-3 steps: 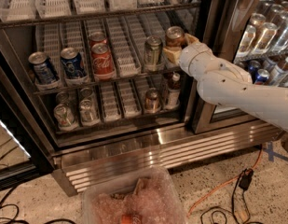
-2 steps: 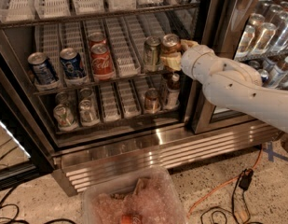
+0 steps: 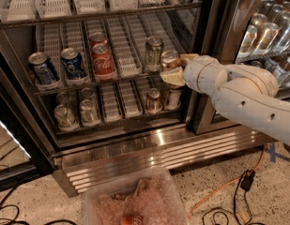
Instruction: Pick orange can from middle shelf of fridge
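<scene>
The orange can (image 3: 168, 60), coppery with a silver top, sits at the front right of the middle shelf (image 3: 122, 55) of the fridge (image 3: 135, 156). My gripper (image 3: 176, 67) reaches in from the right on a white arm and is shut on the orange can, one pad above right and one below. The can is held in front of the shelf's front edge. A green-and-silver can (image 3: 154, 51) stands just left of it. Two red cola cans (image 3: 103, 60) and two blue cans (image 3: 73, 63) stand further left.
The lower shelf holds several silver cans (image 3: 64, 116) and brown ones (image 3: 153, 100). A dark door post (image 3: 215, 55) stands right of my gripper, with bottles (image 3: 266, 32) beyond it. A clear plastic bin (image 3: 135, 203) and cables (image 3: 238, 191) lie on the floor.
My gripper has drawn the orange can forward and down, out from the front of its lane to the shelf's front edge. The other cans have not moved.
</scene>
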### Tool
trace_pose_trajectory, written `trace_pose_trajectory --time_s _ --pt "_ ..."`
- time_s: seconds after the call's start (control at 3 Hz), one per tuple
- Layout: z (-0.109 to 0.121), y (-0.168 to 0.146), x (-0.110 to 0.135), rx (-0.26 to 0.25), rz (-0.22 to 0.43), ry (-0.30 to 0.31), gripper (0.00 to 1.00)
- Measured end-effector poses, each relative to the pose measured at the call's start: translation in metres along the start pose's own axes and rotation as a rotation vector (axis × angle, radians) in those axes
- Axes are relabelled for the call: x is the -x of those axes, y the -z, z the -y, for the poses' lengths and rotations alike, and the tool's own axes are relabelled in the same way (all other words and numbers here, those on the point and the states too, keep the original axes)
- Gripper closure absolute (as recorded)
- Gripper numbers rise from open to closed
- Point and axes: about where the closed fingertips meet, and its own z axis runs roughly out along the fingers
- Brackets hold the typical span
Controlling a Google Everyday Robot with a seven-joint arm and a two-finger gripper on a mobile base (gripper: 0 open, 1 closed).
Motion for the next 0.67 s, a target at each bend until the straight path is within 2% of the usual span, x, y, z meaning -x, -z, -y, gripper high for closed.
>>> trace_pose_trajectory --time_s 0.33,0.67 --pt "-0.024 0.011 0.0 0.04 -0.004 -0.003 1.0" --pt "-0.044 0.017 -0.003 0.082 0.028 -0.031 1.0"
